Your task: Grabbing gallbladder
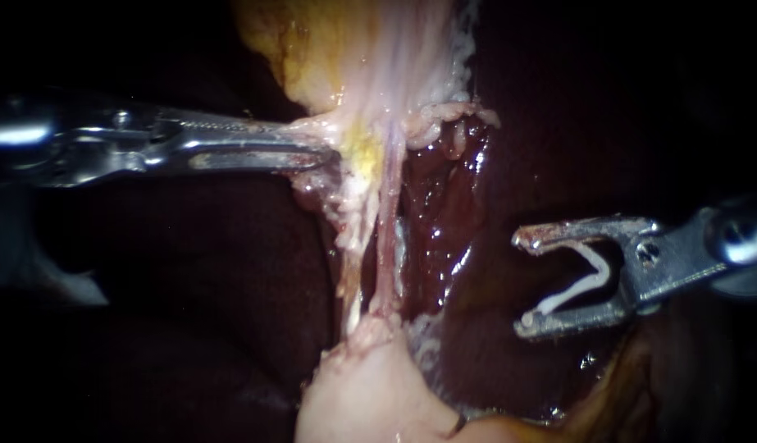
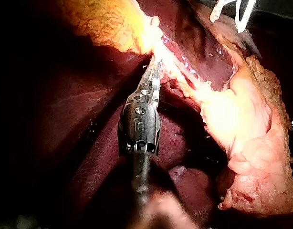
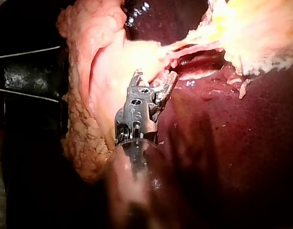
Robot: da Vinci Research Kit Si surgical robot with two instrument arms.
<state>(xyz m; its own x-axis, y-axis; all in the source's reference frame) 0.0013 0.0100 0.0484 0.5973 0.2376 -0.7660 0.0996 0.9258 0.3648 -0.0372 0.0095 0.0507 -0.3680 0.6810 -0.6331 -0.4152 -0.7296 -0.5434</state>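
The yellowish gallbladder (image 1: 329, 49) hangs at the top of the endoscope view. It narrows into pale tissue and thin tubes (image 1: 386, 238) that run down to a pale lump (image 1: 370, 394). My left instrument (image 1: 330, 152) comes in from the left. Its jaws lie together, shut on the pale tissue at the gallbladder's lower end, and the left wrist view shows the same grip (image 2: 156, 71). My right instrument (image 1: 523, 283) stands apart to the right of the tubes. Its jaws are spread wide, and a white clip (image 1: 587, 283) sits between them touching both. They touch no tissue.
Dark red liver (image 1: 444, 213) lies behind and around the tubes. Pale fatty tissue (image 3: 89, 95) lies beside my right instrument (image 3: 153, 78) in its wrist view, with the stretched gallbladder (image 3: 261, 28) ahead. The clip (image 2: 232, 12) shows far ahead of my left instrument.
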